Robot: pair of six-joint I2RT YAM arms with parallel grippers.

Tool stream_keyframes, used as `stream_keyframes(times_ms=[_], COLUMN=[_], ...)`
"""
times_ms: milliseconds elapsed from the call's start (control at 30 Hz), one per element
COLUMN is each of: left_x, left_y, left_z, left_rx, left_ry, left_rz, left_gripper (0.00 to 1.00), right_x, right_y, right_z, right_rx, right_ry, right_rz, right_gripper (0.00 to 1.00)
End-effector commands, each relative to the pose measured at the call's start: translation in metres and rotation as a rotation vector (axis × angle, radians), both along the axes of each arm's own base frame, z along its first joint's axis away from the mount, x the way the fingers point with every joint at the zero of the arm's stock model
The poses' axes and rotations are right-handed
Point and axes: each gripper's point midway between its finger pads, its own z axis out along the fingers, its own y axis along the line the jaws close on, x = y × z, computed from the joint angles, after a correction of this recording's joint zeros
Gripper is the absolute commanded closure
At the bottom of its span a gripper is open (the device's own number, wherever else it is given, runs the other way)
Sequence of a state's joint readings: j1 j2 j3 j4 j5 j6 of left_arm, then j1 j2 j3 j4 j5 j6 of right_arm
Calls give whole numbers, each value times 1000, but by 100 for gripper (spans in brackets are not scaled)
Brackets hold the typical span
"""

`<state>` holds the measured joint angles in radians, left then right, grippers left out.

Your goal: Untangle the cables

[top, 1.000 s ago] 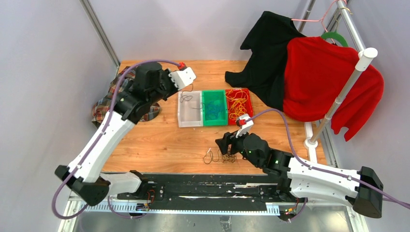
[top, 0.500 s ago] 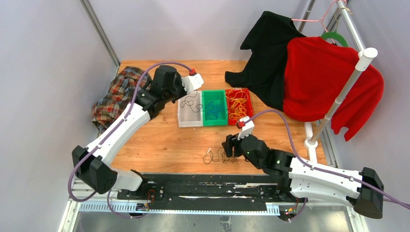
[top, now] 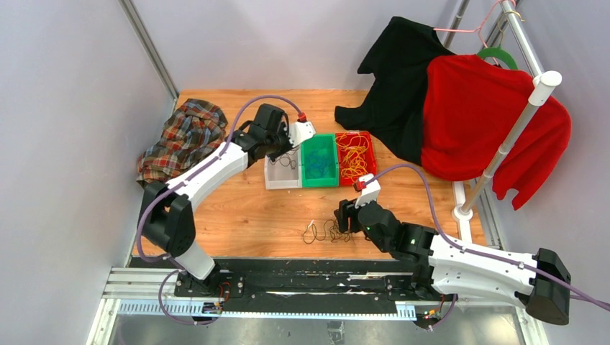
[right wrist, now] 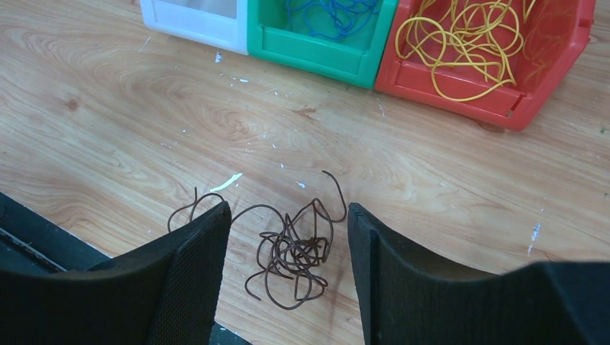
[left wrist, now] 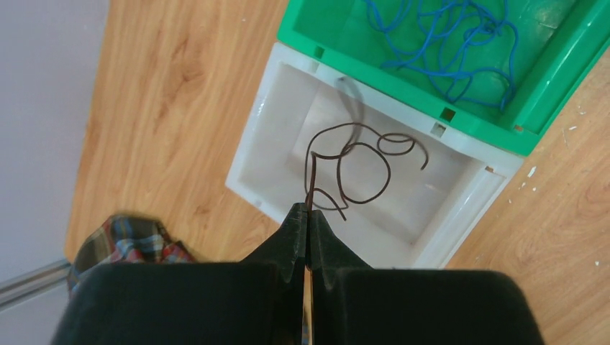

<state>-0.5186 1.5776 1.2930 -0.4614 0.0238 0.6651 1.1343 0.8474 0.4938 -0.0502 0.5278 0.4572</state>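
Observation:
My left gripper (left wrist: pixel 308 210) is shut on one end of a single dark cable (left wrist: pixel 360 162), whose loops hang over the inside of the white bin (left wrist: pixel 252 172). From above, that gripper (top: pixel 290 149) sits over the white bin (top: pixel 273 177). A tangle of dark cables (right wrist: pixel 291 251) lies on the table near the front edge. My right gripper (right wrist: pixel 288 208) hovers over it, open, a finger on each side and apart from it. Blue cables (right wrist: pixel 331 11) lie in the green bin (right wrist: pixel 316 54), yellow cables (right wrist: pixel 467 43) in the red bin (right wrist: pixel 547 93).
A plaid cloth (top: pixel 183 136) lies at the table's far left. A black garment (top: pixel 399 79) and a red one (top: pixel 482 115) hang from a rack (top: pixel 511 136) at the right. A black rail (top: pixel 288 269) runs along the near edge.
My left arm has come down with the dark cable over the white bin. The right gripper's jaws have narrowed a little over the tangle.

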Motion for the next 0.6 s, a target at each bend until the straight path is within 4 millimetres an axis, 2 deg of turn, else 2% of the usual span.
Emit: stream_keyframes(times_ms=[0,200,333,400,433,467,500,567], left_x=[8,20,21,20,19,19,19,19], left_y=[-14,-5,-4,-5,-5,-5,-4,-3], left_z=[-24,-71,-83,-82,-78,-72,-64,-43], left_rx=[-39,65,85,80,76,70,67,34], left_ry=[37,55,70,85,89,85,75,60], left_rz=[-7,18,24,27,27,29,34,42], left_gripper=[100,100,99,83,64,50,41,27], right_x=[1,1,3,3,3,3,3,2], right_y=[-4,-12,-17,-18,-19,-20,-21,-22], right_z=[-4,-3,-2,-3,-3,-3,-3,-2], right_rx=[6,15,20,8,0,-3,-4,3], right_ry=[-5,-7,-19,-21,-20,-18,-19,-22], right_rz=[-40,-68,-87,-88,-90,-92,-92,-94], right_gripper=[39,41,41,40,40,39,37,35])
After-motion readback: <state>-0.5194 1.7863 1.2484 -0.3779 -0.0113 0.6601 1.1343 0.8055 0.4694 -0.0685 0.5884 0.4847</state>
